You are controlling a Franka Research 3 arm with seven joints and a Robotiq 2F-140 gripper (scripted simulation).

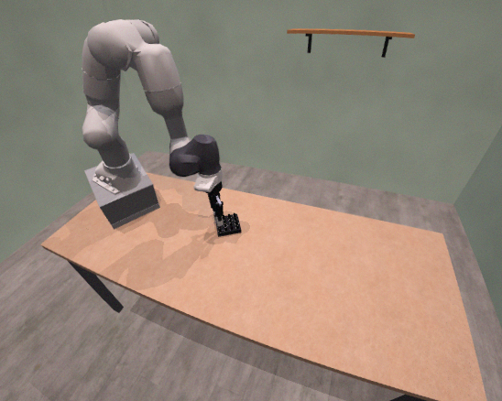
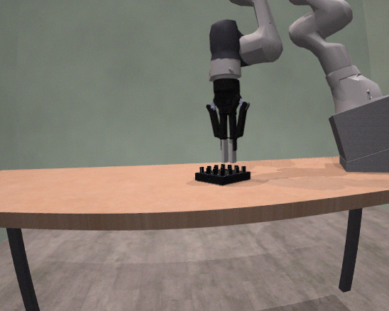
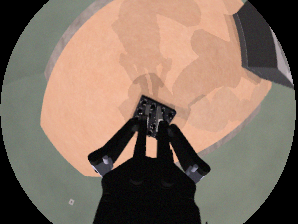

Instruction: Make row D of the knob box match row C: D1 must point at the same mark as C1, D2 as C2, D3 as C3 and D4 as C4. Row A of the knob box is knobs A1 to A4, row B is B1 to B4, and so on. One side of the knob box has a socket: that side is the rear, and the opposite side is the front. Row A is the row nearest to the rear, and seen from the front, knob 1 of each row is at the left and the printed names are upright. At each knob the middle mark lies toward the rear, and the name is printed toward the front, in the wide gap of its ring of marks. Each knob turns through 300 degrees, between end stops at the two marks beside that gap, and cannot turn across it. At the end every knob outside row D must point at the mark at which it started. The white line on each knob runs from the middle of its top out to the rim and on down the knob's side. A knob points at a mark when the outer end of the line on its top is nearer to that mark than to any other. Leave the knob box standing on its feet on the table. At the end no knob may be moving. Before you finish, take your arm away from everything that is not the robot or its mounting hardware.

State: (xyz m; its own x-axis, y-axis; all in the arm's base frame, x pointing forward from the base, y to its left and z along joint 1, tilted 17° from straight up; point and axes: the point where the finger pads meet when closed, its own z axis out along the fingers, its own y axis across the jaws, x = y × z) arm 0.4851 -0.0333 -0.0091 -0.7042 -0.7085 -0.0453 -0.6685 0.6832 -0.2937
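- Gripper (image 1: 220, 224) (image 2: 228, 162) (image 3: 152, 110): pointing down, fingers slightly parted, a narrow gap between them, nothing gripped.
- Pale fingertips sit just above the knobs (image 2: 222, 172) in the exterior view; contact not seen. Which knob is beneath, cannot tell.
- Knob box (image 1: 229, 233) (image 2: 223, 180) (image 3: 158, 103): black, flat on the table (image 1: 327, 284) (image 2: 111, 195) (image 3: 80, 100), below the fingers. Knobs upright, in rows. Fingers cover part of it from the wrist. White lines and names too small to read; whether row D matches row C, cannot tell.
- Dark wrist joint (image 1: 203, 153) (image 2: 224, 39) above the gripper; pale arm (image 1: 159, 73) (image 2: 262, 44) arches back from there.
- Arm stands on a grey block (image 1: 132, 210) (image 2: 370, 124) (image 3: 257, 45), well apart from the box.
- Arm's shadow lies across the table, reaching the box.
- Beyond the table, top view: an orange board (image 1: 350, 32) on two dark brackets.
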